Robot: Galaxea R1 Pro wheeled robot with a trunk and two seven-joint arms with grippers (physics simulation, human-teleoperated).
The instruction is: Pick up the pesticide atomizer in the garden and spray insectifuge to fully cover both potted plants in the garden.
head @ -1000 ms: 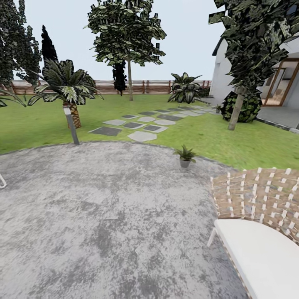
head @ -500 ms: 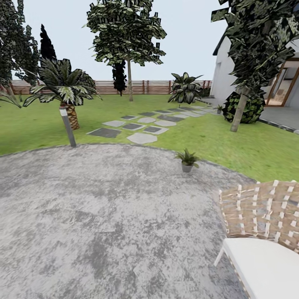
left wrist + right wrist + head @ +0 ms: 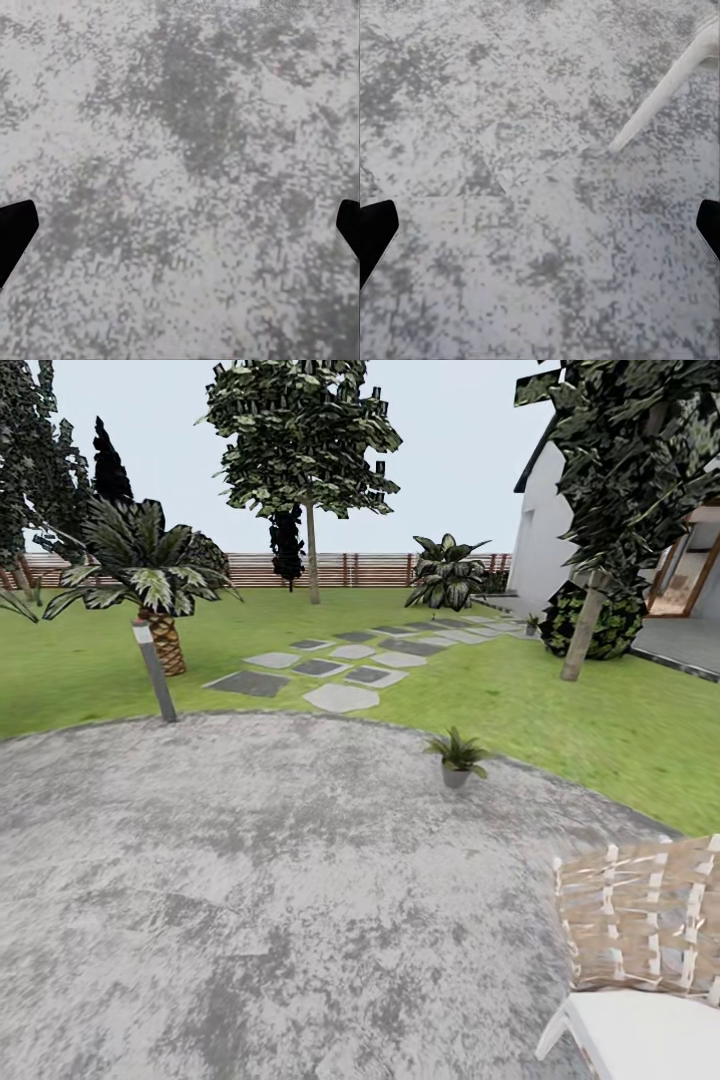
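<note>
Where patio (image 3: 250, 880) meets lawn (image 3: 620, 730), one potted plant (image 3: 457, 757), both claws spread

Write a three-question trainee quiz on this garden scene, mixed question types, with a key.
1. True or false: the nearer potted plant stands on the round patio, close to its edge with the lawn.
2. Multiple choice: the grey bollard lamp stands A) in the middle of the stepping stones, B) at the patio's far edge near the palm, C) beside the woven chair.
3. Fill in: in both wrist views, the left gripper and the right gripper have their fingertips wide apart over bare ____.

Key: 1 true; 2 B; 3 patio paving.
</note>
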